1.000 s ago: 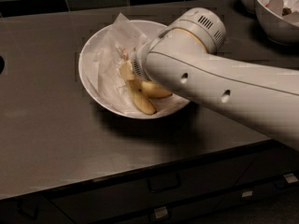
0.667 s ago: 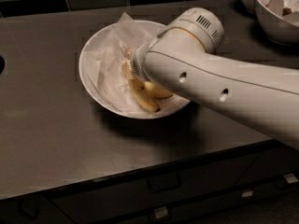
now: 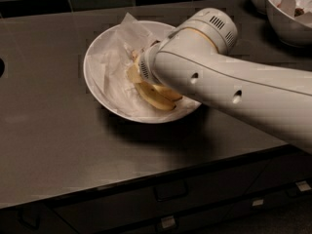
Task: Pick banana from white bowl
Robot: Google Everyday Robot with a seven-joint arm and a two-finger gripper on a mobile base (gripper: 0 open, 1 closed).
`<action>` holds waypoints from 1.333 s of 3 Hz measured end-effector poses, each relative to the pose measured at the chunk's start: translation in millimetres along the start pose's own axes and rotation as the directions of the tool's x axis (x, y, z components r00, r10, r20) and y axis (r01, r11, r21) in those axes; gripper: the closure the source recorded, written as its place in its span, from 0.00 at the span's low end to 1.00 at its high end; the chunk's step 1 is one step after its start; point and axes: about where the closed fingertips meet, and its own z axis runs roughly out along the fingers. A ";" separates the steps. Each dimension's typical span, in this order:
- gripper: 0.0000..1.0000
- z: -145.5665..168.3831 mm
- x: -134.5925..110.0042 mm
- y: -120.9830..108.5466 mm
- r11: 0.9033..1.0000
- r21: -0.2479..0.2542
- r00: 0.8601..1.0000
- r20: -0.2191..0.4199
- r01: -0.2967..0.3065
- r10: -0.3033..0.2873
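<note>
The white bowl [image 3: 97, 89] sits on the dark counter, lined with crumpled white paper [image 3: 117, 52]. Yellow bananas [image 3: 155, 97] lie in it, mostly covered by my arm; I cannot tell which is the long pale one. My gripper [image 3: 139, 67] is down inside the bowl over the bananas, hidden behind the white wrist and forearm [image 3: 219, 77] that reaches in from the right.
Two smaller white bowls [image 3: 287, 13] with reddish bits stand at the back right of the counter. A dark tiled wall runs along the back. The counter's front edge [image 3: 146, 184] has drawers with metal handles below. A dark round opening shows at the far left [image 3: 1, 67].
The view has not shifted, and bowl and arm sit in about the same place. The arm stays reaching into the bowl over the bananas, with no clear change in grip visible.
</note>
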 end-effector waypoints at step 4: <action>1.00 -69.8 -41.3 -28.5 0.960 -0.277 0.999 -0.014 -0.048 0.046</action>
